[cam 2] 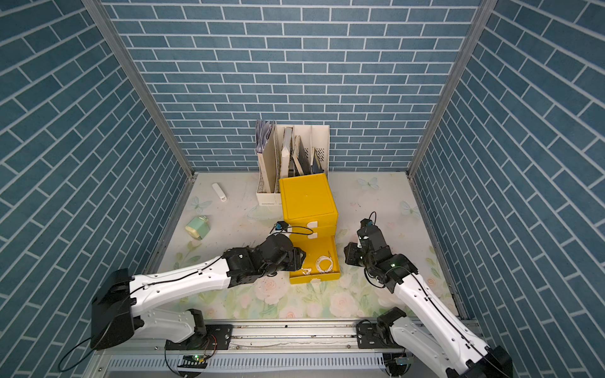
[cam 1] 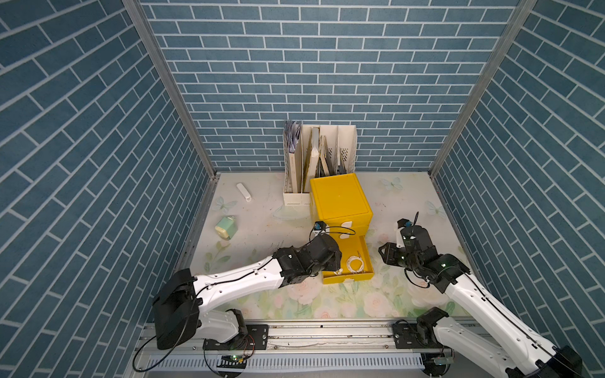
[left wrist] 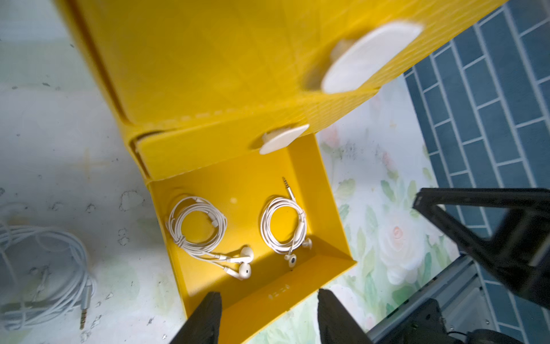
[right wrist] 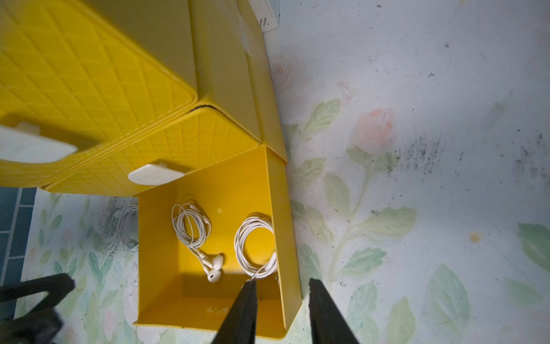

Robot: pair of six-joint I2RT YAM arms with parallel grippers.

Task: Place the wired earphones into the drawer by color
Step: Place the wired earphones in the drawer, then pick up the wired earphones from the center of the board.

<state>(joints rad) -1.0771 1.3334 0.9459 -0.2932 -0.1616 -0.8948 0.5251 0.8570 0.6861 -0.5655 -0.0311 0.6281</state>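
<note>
White earphone coils [left wrist: 196, 223]: three. Yellow drawer cabinet [cam 1: 340, 199]: one. File rack [cam 1: 347, 147]: one.

Nothing in any view can be read as text, brand, number or sign. The one candidate is a short row of small pale marks [left wrist: 278, 293] on the front wall of the pulled-out yellow plastic drawer [left wrist: 327, 208], just ahead of the left claw [left wrist: 268, 300]. They are too blurred to tell as letters or digits.
</note>
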